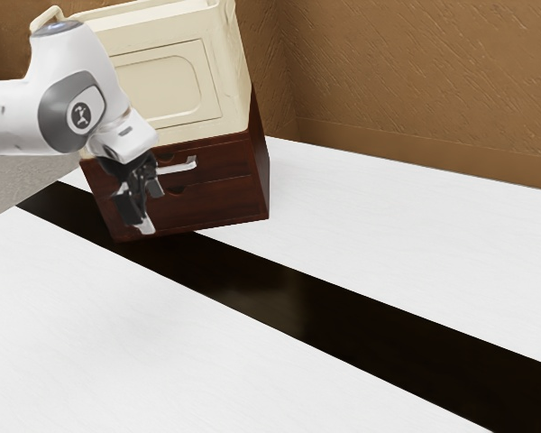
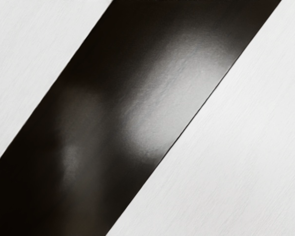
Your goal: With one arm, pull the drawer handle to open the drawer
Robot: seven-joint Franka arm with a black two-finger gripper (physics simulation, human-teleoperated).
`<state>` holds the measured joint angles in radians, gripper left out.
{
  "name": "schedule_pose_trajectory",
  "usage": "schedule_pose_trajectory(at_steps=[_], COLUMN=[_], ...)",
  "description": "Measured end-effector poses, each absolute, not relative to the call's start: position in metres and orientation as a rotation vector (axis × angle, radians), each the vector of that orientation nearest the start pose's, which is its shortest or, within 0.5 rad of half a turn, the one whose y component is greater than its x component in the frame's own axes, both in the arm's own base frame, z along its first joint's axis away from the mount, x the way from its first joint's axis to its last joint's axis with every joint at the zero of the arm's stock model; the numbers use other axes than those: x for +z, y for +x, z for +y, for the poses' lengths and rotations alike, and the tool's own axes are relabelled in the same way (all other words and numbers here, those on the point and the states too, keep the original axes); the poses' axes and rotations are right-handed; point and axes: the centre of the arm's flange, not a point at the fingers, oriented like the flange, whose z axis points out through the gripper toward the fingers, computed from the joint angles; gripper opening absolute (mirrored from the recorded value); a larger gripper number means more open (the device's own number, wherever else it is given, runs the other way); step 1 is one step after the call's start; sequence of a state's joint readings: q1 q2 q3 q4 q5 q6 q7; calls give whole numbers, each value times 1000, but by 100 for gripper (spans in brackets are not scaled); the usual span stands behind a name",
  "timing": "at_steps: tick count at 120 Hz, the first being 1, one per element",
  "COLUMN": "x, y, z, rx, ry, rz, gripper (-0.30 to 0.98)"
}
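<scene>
Pincer [image 1: 150, 209], spread and apparently empty at upper left, wants raising to the pale handle [image 1: 177, 167]; I'd straddle it squarely (no scraping), grip, pull straight.

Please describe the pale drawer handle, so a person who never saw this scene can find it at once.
On the white table, find the dark reddish cabinet under the cream box. High on its front, toward the exterior view's right from the black gripper, is the handle. It is a short, pale bar, brighter than the dark wood around it.
</scene>
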<state>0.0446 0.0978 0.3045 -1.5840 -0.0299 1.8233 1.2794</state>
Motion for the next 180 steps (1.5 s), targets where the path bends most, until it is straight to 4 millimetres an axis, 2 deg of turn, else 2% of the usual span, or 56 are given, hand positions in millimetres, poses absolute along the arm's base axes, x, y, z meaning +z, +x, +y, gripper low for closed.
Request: schedule_pose_trajectory(at_steps=[31,51,75,113,127,180], x=[585,582,583,577,573,560], y=[598,602,617,638,641,654], z=[218,244,259,273,283,296], rx=[-149,-134,-133,-142,-153,-180], ry=[-2650,-2646,-2623,-2585,-2574,-2555], rz=[1353,1293,1254,1223,1199,1119], gripper=[69,69,69,68,68,68])
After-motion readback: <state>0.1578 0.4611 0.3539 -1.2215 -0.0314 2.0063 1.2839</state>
